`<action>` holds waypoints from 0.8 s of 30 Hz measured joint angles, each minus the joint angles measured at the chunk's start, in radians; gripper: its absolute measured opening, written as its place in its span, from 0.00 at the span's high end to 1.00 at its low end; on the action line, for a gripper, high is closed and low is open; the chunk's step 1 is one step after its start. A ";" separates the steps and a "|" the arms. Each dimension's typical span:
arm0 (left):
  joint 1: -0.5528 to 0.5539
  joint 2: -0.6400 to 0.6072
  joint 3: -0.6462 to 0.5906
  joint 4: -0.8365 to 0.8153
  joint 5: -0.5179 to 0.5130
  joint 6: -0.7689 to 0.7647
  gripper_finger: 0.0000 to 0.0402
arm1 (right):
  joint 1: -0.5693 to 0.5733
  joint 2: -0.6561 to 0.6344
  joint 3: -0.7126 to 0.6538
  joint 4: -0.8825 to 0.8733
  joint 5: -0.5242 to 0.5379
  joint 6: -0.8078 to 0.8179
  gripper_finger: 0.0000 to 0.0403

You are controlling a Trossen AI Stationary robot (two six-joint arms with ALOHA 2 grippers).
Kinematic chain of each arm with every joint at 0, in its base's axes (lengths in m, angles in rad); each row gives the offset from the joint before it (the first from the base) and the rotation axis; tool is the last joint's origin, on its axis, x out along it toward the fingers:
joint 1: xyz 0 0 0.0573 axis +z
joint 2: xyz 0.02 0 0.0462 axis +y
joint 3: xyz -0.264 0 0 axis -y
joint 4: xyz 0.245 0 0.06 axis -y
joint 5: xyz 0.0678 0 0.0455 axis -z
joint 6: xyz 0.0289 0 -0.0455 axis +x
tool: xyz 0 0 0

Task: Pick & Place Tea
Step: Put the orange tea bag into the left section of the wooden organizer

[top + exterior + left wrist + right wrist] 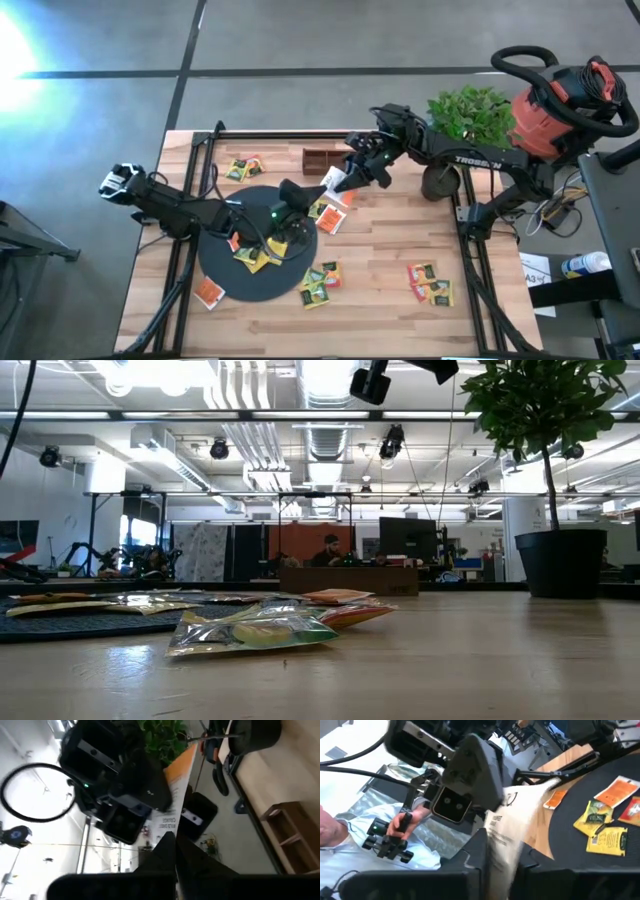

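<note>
Two grippers meet above the table near the wooden tray, and I judge a handover: left gripper and right gripper both clamp one tea packet. It looks light, thin, floppy; edges suit gripping. "TROSSEN" shows on the right arm; packet print unreadable.

Both grippers meet over the table beside the disc, just in front of the wooden tray, crowding that spot. Tea packets litter the disc and the table around it. The plant pot blocks the right far corner. Bare table lies between the near packet clusters, seemingly passable.
</note>
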 joint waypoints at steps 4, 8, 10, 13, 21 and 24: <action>-0.006 0.000 0.000 -0.035 -0.037 -0.114 1.00 | 0.000 -0.004 0.000 -0.002 0.037 -0.043 0.97; -0.009 0.001 0.000 -0.021 -0.103 -0.205 1.00 | 0.000 -0.004 0.000 -0.002 0.066 -0.062 0.97; -0.016 0.001 0.000 0.002 -0.115 -0.228 1.00 | 0.000 -0.004 0.000 0.001 0.069 -0.066 0.97; -0.027 0.001 -0.001 0.070 -0.131 -0.262 1.00 | 0.000 -0.004 0.001 0.008 0.076 -0.072 0.98; -0.029 -0.002 -0.001 0.029 -0.178 -0.445 0.99 | 0.000 -0.004 0.001 -0.002 0.100 -0.083 0.98; -0.029 -0.010 0.000 -0.046 -0.193 -0.481 0.92 | -0.002 -0.004 -0.002 -0.011 0.086 -0.069 0.98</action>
